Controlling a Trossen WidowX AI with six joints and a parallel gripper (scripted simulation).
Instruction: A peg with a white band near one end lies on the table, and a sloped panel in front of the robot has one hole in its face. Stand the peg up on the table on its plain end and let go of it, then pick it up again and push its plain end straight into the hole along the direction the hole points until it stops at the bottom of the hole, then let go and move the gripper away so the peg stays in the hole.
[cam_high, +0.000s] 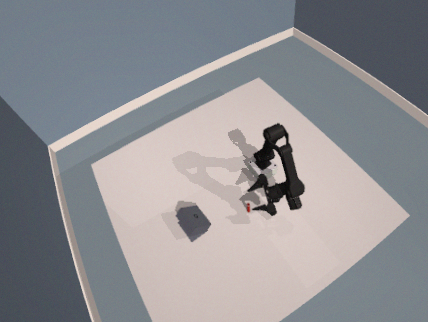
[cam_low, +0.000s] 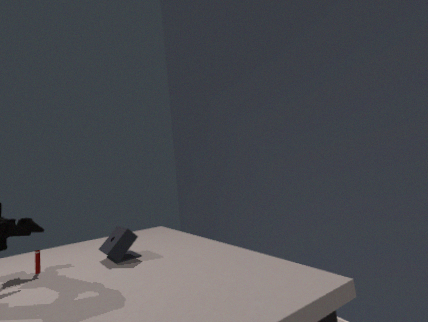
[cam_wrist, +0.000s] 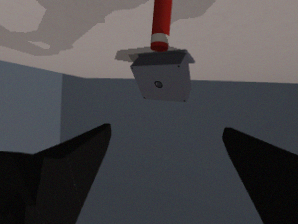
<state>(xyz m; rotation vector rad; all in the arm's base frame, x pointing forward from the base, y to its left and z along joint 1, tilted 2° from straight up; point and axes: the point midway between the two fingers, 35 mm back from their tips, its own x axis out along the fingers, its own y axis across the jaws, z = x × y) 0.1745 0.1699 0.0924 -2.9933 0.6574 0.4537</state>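
Observation:
The red peg (cam_high: 248, 206) (cam_low: 37, 262) (cam_wrist: 161, 22) stands upright on the white table top (cam_high: 325, 200) on its plain end, with the white band at its upper end. My gripper (cam_high: 251, 199) (cam_low: 34, 228) (cam_wrist: 166, 130) is wide open and empty. It hovers just behind the peg and a little above it, with no finger touching the peg. The dark sloped panel (cam_high: 192, 222) (cam_low: 120, 245) (cam_wrist: 165, 80) stands beyond the peg. The single hole (cam_high: 196, 216) (cam_low: 114, 238) (cam_wrist: 158, 84) in its face is empty. In the exterior view only one finger shows at the left edge.
The table top is a white square set in a blue-grey floor with a pale raised rim (cam_high: 165, 92). Its front right edge (cam_low: 320, 300) drops off. The arm's base and links (cam_high: 287, 170) stand right of the peg.

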